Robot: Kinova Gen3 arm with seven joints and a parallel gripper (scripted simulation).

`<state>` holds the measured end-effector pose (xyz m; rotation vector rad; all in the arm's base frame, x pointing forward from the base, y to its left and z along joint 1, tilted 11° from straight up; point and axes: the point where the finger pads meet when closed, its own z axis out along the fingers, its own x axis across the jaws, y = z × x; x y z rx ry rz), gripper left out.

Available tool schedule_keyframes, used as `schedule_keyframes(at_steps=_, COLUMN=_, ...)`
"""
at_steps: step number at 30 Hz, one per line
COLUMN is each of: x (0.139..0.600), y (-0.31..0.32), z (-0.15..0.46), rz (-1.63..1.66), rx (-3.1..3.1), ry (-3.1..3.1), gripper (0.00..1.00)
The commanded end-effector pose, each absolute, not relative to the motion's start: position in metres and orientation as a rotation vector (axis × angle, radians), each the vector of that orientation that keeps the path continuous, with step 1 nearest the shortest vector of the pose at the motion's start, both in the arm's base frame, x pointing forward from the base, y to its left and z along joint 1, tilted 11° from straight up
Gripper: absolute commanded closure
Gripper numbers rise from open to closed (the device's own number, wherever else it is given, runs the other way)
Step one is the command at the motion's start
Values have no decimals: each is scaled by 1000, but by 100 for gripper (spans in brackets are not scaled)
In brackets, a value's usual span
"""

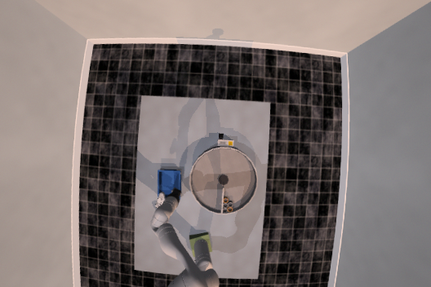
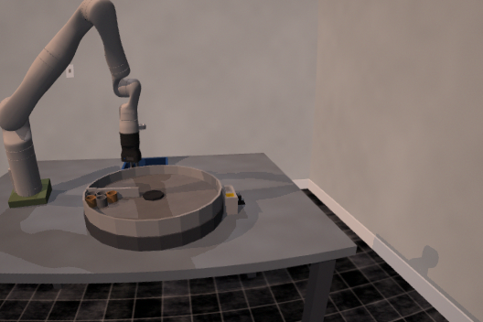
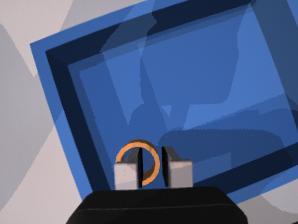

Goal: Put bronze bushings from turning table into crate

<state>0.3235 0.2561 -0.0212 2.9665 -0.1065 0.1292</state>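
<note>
A bronze bushing [image 3: 156,172] stands in the blue crate [image 1: 159,182] [image 2: 160,161] [image 3: 57,105], near the crate's lower left corner in the wrist view. My gripper [image 3: 152,160] [image 2: 133,164] is partly open over it. One finger overlaps the ring's opening and the other is outside it; nothing is clamped between them. On the turning table [image 1: 208,164] [image 2: 155,226], bronze bushings [image 1: 229,209] [image 2: 112,197] and steel bushings [image 1: 230,204] [image 2: 101,201] stand close together beside the thin divider. Exact finger height over the crate floor is hard to tell.
The divider [image 1: 223,198] [image 2: 114,188] runs from the hub [image 1: 223,179] [image 2: 153,195] to the turning table's raised rim. A small box with a yellow mark [image 1: 225,143] [image 2: 231,202] stands beside the rim. The arm's green base plate [image 1: 195,242] [image 2: 27,198] is on the tabletop.
</note>
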Motion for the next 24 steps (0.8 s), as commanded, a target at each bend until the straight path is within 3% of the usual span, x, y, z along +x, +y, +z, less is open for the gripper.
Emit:
schedule_keyframes(at_steps=1, x=324, y=257, z=-18, rz=133, rx=2969, ry=-107, gripper=58)
schedule_keyframes(at_steps=24, x=323, y=259, z=-10, rz=133, rx=2969, ry=-107, gripper=58)
